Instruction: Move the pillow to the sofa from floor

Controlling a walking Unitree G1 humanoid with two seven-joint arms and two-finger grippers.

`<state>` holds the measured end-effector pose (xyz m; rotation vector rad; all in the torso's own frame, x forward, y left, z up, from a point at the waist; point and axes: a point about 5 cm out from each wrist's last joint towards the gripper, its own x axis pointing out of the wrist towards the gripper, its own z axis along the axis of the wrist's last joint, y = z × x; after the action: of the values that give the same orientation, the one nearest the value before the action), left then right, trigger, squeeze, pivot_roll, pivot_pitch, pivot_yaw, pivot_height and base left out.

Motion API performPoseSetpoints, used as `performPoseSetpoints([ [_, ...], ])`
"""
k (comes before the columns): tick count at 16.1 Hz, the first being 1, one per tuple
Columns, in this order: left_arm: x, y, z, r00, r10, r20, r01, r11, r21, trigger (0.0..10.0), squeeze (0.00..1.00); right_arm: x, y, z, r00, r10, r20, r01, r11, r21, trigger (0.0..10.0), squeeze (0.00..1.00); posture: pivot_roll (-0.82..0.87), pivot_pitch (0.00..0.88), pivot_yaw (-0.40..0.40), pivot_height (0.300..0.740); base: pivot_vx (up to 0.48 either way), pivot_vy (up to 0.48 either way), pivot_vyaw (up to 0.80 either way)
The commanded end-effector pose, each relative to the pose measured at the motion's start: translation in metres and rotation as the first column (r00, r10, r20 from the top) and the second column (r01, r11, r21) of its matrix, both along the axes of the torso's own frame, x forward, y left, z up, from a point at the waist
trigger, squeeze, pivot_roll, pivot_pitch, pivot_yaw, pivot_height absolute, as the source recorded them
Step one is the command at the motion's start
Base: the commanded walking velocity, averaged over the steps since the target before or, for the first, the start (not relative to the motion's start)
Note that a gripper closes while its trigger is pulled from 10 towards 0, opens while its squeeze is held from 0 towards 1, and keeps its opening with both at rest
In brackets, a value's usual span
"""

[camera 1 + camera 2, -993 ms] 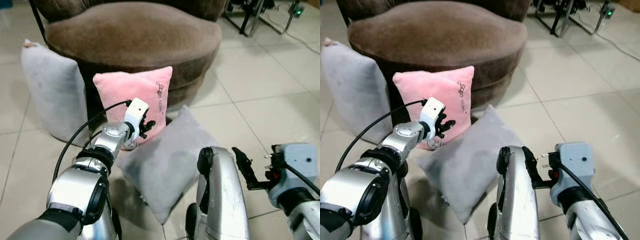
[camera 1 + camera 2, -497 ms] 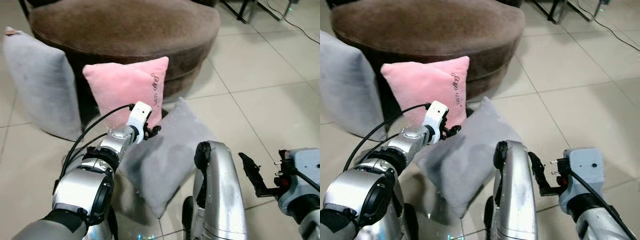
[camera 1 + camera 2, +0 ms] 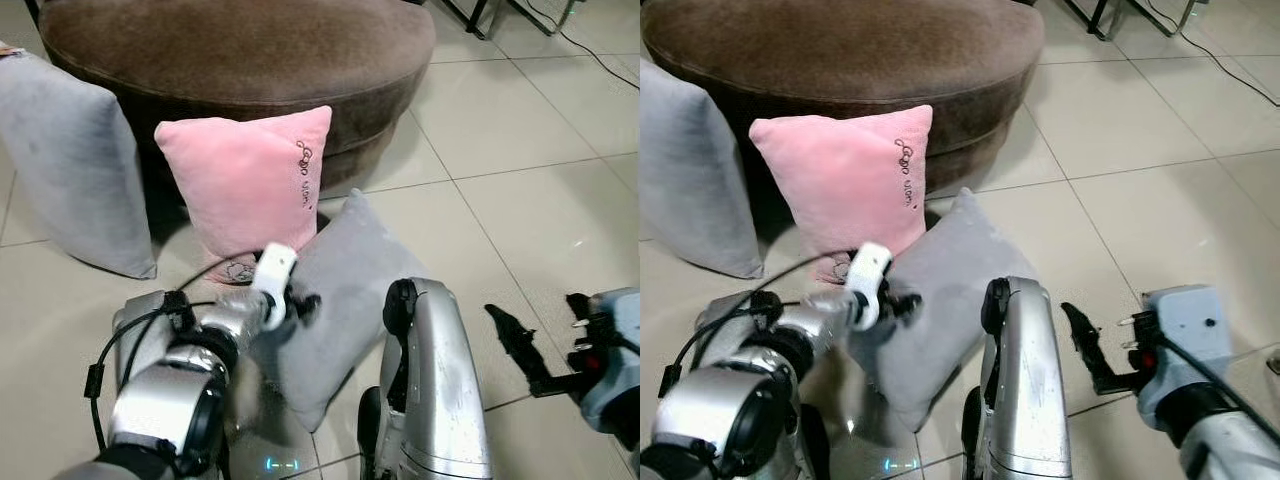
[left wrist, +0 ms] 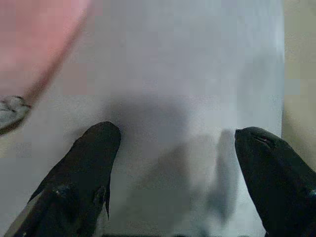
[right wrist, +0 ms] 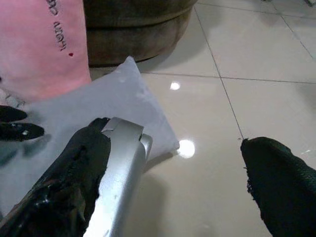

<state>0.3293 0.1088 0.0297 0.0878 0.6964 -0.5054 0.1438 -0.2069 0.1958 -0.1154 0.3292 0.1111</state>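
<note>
A grey pillow point(image 3: 350, 285) lies tilted on the tiled floor in front of the brown sofa point(image 3: 240, 50). A pink pillow point(image 3: 245, 180) stands behind it, leaning on the sofa base. My left gripper point(image 3: 303, 303) is at the grey pillow's near left edge. In the left wrist view it point(image 4: 177, 148) is open, with the grey fabric point(image 4: 187, 74) close between its fingers and nothing pinched. My right gripper point(image 3: 520, 340) hovers open over bare floor to the right of the grey pillow point(image 5: 98, 108).
A second grey pillow point(image 3: 70, 160) stands upright at the left against the sofa. A silver part of my own body point(image 3: 432, 380) rises in the foreground between the arms. Black stand legs point(image 3: 480, 15) and a cable are at the far right.
The camera has tipped down and come closer. My left gripper has dropped from in front of the pink pillow down onto the grey pillow's edge. The right gripper has hardly moved.
</note>
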Motion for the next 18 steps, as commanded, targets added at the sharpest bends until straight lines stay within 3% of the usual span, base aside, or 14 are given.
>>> performPoseSetpoints([
  [1, -0.008, -0.004, -0.009, 0.999, -0.025, -0.028, 0.026, 0.999, 0.038, 10.0, 0.00, -0.004, 0.002, 0.006, 1.000, 0.009, 0.009, -0.010, 1.000, 0.020, 10.0, 0.00, -0.47, 0.244, -0.111, 0.300, 0.000, 0.000, 0.00],
  [2, -0.009, 0.001, -0.012, 0.999, -0.031, -0.018, 0.033, 0.993, 0.109, 10.0, 0.00, -0.005, 0.003, 0.011, 0.999, 0.030, -0.012, -0.030, 0.999, 0.028, 10.0, 0.00, -0.48, 0.239, -0.117, 0.300, 0.000, 0.000, 0.00],
  [5, -0.010, 0.011, -0.016, 1.000, -0.008, -0.009, 0.010, 0.977, 0.213, 10.0, 0.00, -0.012, 0.003, 0.015, 0.995, 0.063, -0.075, -0.059, 0.997, 0.057, 10.0, 0.00, -0.49, 0.236, -0.124, 0.300, 0.000, 0.000, 0.00],
  [7, -0.014, 0.017, -0.021, 0.999, -0.049, -0.010, 0.050, 0.953, 0.299, 10.0, 0.00, -0.019, 0.008, 0.017, 0.973, 0.147, -0.180, -0.134, 0.987, 0.084, 10.0, 0.00, -0.49, 0.240, -0.127, 0.300, 0.000, 0.000, 0.00],
  [10, -0.020, 0.018, -0.026, 0.998, -0.055, -0.028, 0.061, 0.951, 0.303, 10.0, 0.00, -0.022, 0.009, 0.021, 0.960, 0.169, -0.226, -0.150, 0.984, 0.097, 10.0, 0.00, -0.50, 0.238, -0.130, 0.300, 0.000, 0.000, 0.00],
  [11, -0.021, 0.018, -0.028, 0.998, -0.055, -0.033, 0.062, 0.952, 0.298, 8.9, 0.00, -0.022, 0.009, 0.022, 0.958, 0.170, -0.231, -0.151, 0.984, 0.099, 10.0, 0.00, -0.50, 0.236, -0.132, 0.300, 0.000, 0.000, 0.00],
  [12, -0.025, 0.019, -0.032, 0.998, -0.040, -0.046, 0.051, 0.956, 0.288, 2.9, 0.00, -0.023, 0.010, 0.026, 0.952, 0.184, -0.244, -0.162, 0.981, 0.109, 10.0, 0.00, -0.51, 0.228, -0.139, 0.300, 0.000, 0.000, 0.00],
  [13, -0.026, 0.020, -0.033, 0.998, -0.035, -0.047, 0.047, 0.957, 0.287, 2.9, 0.00, -0.024, 0.011, 0.028, 0.949, 0.192, -0.251, -0.168, 0.979, 0.113, 10.0, 0.00, -0.51, 0.228, -0.139, 0.300, 0.000, 0.000, 0.00],
  [14, -0.028, 0.021, -0.035, 0.998, -0.027, -0.055, 0.042, 0.958, 0.284, 0.0, 0.00, -0.025, 0.012, 0.030, 0.939, 0.219, -0.264, -0.192, 0.973, 0.125, 10.0, 0.00, -0.51, 0.225, -0.141, 0.300, 0.000, 0.000, 0.00],
  [18, -0.029, 0.024, -0.036, 0.998, -0.028, -0.056, 0.043, 0.956, 0.289, 0.0, 0.00, -0.026, 0.015, 0.036, 0.927, 0.246, -0.283, -0.215, 0.967, 0.136, 10.0, 0.00, -0.51, 0.224, -0.145, 0.300, 0.000, 0.000, 0.00],
])
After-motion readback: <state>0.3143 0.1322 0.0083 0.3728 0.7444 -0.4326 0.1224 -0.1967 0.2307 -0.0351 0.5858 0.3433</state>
